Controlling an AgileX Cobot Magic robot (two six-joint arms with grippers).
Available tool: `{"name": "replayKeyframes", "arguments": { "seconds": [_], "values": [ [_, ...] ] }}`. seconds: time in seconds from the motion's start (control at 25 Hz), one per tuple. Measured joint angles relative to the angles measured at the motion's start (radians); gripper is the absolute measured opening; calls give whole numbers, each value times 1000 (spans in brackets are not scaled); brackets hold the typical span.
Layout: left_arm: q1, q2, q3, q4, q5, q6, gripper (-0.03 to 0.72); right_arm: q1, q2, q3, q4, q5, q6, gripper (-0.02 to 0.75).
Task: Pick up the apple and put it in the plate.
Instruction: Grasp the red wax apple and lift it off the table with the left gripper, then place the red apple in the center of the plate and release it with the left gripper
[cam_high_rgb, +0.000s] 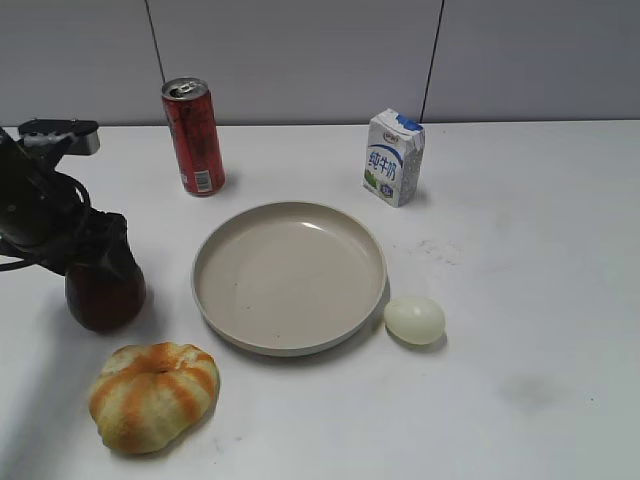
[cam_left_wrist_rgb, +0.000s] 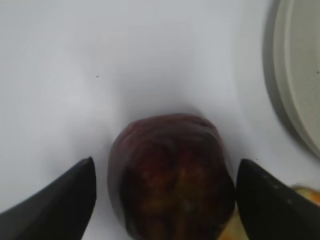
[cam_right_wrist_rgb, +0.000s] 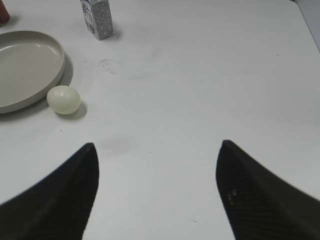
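The dark maroon apple (cam_high_rgb: 105, 295) sits on the white table at the left, left of the beige plate (cam_high_rgb: 290, 275). My left gripper (cam_high_rgb: 100, 262) is lowered over the apple from above. In the left wrist view the apple (cam_left_wrist_rgb: 167, 150) lies between the two black fingers of my left gripper (cam_left_wrist_rgb: 165, 167), which is open, with a gap showing on the left side. The plate's rim (cam_left_wrist_rgb: 295, 75) shows at the right edge. My right gripper (cam_right_wrist_rgb: 157, 150) is open and empty above bare table, and is out of the exterior view. The plate (cam_right_wrist_rgb: 25, 65) is empty.
An orange-and-cream pumpkin-shaped thing (cam_high_rgb: 153, 393) lies just in front of the apple. A pale egg (cam_high_rgb: 415, 319) lies by the plate's right rim. A red can (cam_high_rgb: 194, 136) and a milk carton (cam_high_rgb: 393, 157) stand behind the plate.
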Motion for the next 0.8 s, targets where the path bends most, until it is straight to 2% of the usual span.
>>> {"name": "replayKeyframes", "arguments": {
  "seconds": [0.12, 0.28, 0.52, 0.64, 0.8],
  "values": [
    [0, 0, -2, -2, 3, 0, 542, 0, 0, 0, 0, 0, 0, 585],
    [0, 1, -33, -2, 57, 0, 541, 0, 0, 0, 0, 0, 0, 585],
    [-13, -8, -199, -67, 215, 0, 541, 0, 0, 0, 0, 0, 0, 585],
    [-74, -16, -275, -88, 227, 0, 541, 0, 0, 0, 0, 0, 0, 585],
    [-203, -15, -295, -101, 115, 0, 541, 0, 0, 0, 0, 0, 0, 585]
  ]
}}
